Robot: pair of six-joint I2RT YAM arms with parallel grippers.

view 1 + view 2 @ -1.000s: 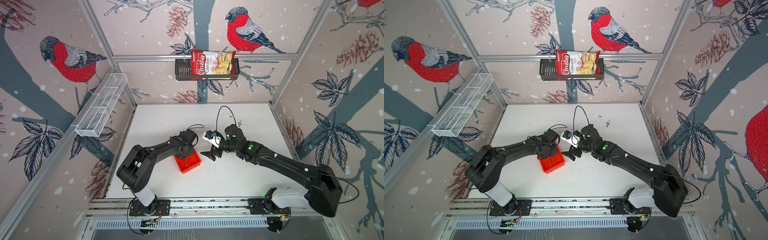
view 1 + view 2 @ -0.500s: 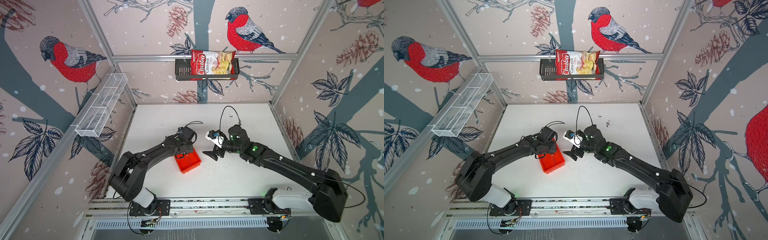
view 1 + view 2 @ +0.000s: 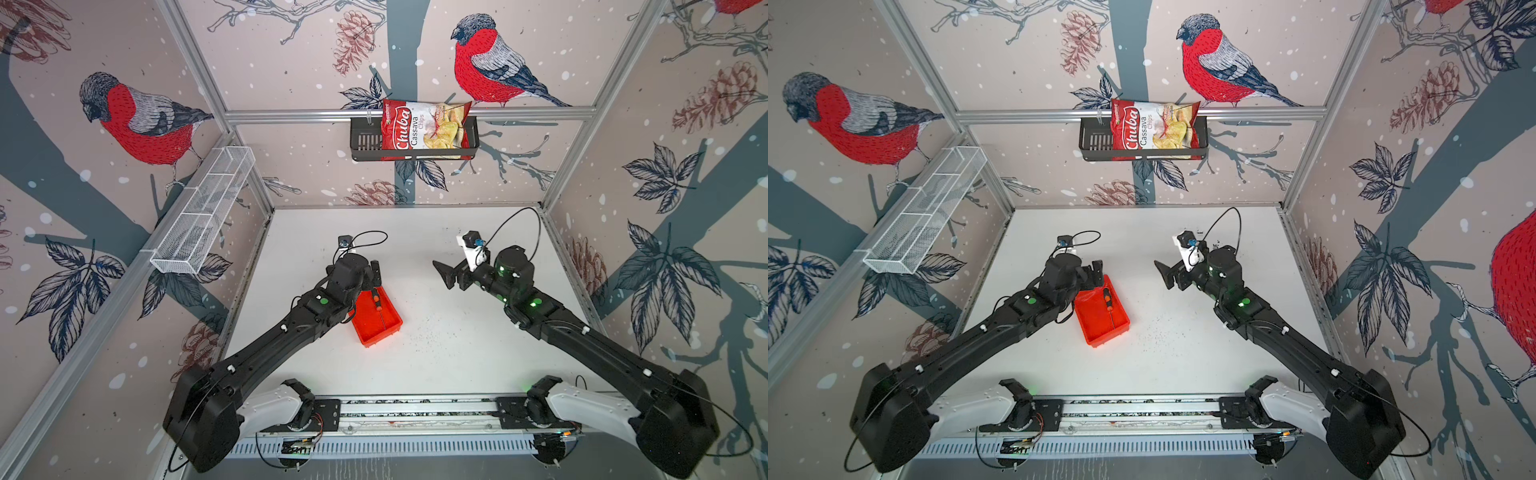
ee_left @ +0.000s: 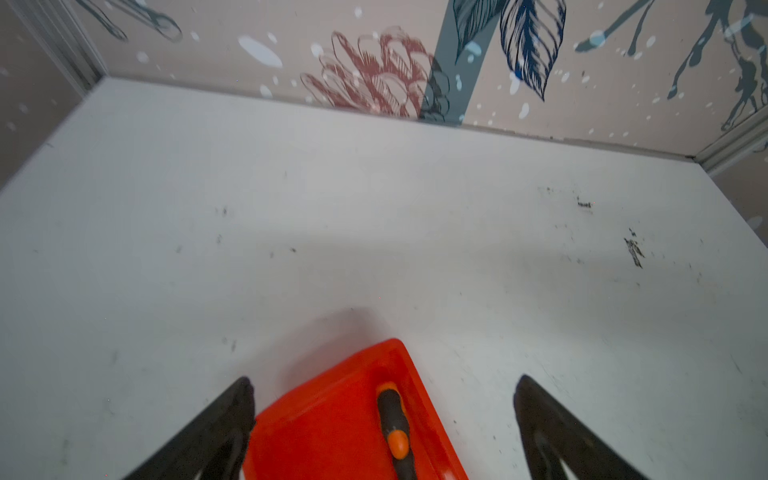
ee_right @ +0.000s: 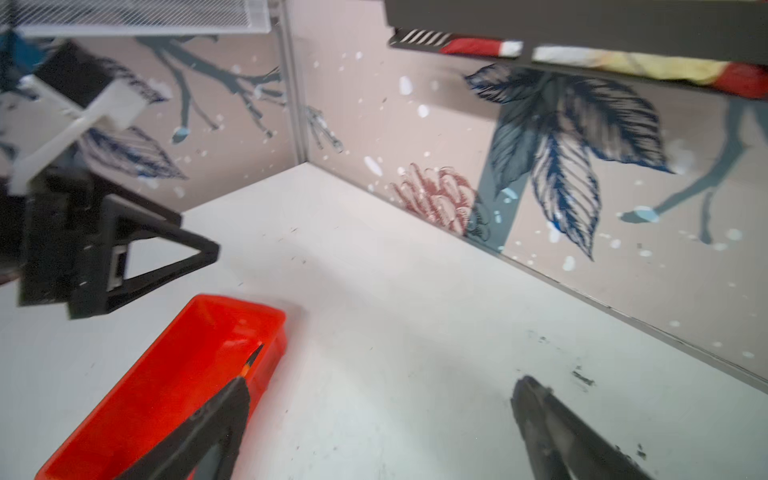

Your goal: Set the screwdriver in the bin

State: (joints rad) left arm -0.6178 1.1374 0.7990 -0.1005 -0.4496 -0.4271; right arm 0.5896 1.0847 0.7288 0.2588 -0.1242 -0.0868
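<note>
A: Screwdriver (image 3: 377,300) down inside the bin (image 3: 365,328), lying flat on its floor. Orange-and-black handle toward the back wall, thin shaft pointing toward the near end. Seen the same in both top views (image 3: 1108,300).

B: Bin position?

A: Red tray (image 3: 1092,328) on the white surface (image 3: 436,361), left of centre, set at a slant. Part of its left edge hidden under the left arm.

B: Left gripper?

A: Left gripper (image 4: 384,419) released, jaws spread wide, nothing between them. Hangs above the far end of the bin (image 4: 332,415); in the left wrist view the handle (image 4: 392,415) lies in the tray below the gap, clear of both fingers (image 4: 220,419).

B: Right gripper?

A: Right gripper (image 3: 444,274) also released, empty, well apart from the bin, raised over the surface right of centre and aimed toward the left arm. In the right wrist view one finger (image 5: 216,419) overlaps the bin's near side in the picture; contact cannot be told there, top views show it apart.

B: Anything else?

A: Chips bag (image 3: 424,126) in the black basket (image 3: 363,143) on the back wall. White wire basket (image 3: 203,216) on the left wall. Dark specks scattered on the surface near the bin.
</note>
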